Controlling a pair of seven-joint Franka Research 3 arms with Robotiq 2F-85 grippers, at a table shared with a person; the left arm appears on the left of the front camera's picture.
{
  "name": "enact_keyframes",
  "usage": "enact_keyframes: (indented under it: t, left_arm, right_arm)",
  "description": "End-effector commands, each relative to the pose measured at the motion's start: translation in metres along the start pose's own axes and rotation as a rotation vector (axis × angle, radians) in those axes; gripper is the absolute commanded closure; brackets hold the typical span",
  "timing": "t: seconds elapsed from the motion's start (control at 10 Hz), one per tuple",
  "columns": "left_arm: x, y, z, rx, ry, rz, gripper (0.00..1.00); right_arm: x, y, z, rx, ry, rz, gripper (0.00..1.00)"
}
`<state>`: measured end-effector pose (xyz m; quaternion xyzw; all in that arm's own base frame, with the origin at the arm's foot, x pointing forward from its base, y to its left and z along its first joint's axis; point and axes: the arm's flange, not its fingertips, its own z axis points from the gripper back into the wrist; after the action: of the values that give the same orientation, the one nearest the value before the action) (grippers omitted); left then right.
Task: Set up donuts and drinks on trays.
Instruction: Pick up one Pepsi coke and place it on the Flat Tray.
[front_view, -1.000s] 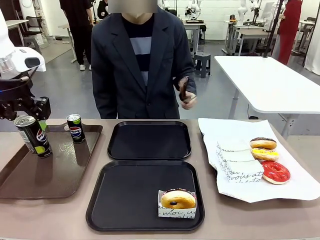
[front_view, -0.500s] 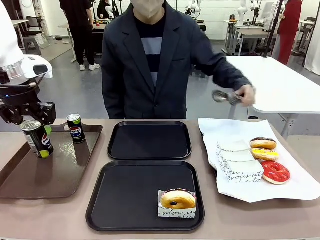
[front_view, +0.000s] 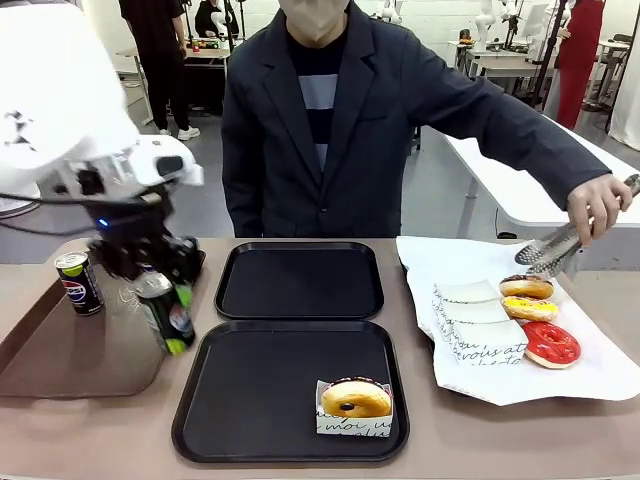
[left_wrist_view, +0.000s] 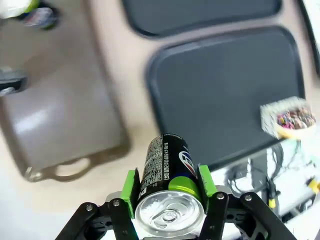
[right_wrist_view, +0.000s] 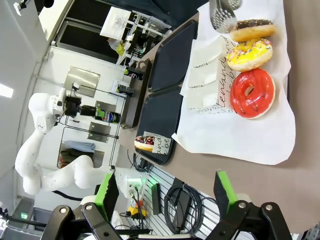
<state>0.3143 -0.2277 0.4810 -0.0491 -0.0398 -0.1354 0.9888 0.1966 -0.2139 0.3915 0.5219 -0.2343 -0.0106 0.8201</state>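
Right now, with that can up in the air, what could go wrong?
The can hangs tilted in the left gripper, gripped near its top, so it might slip out or land on its edge and topple. The near tray holds a donut in one corner; a can set down too close could knock it.

place: lab | cues: white worktables (front_view: 505, 200); grey floor (front_view: 435, 200); cable bundles (right_wrist_view: 182, 200)
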Motion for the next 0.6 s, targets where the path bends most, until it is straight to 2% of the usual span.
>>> enact_keyframes:
  t: [0.0, 0.2, 0.5]
  left_arm:
    - [-0.001, -0.033, -0.036, -0.050, 0.050, -0.105, 0.42]
    - [0.000, -0.075, -0.074, -0.051, 0.068, -0.186, 0.42]
    - [-0.004, -0.104, -0.098, 0.022, 0.017, -0.224, 0.42]
  right_arm:
    - [0.002, 0.001, 0.001, 0.017, -0.015, 0.016, 0.00]
    - [0.002, 0.001, 0.001, 0.017, -0.015, 0.016, 0.00]
    - [0.002, 0.001, 0.001, 0.017, -0.015, 0.016, 0.00]
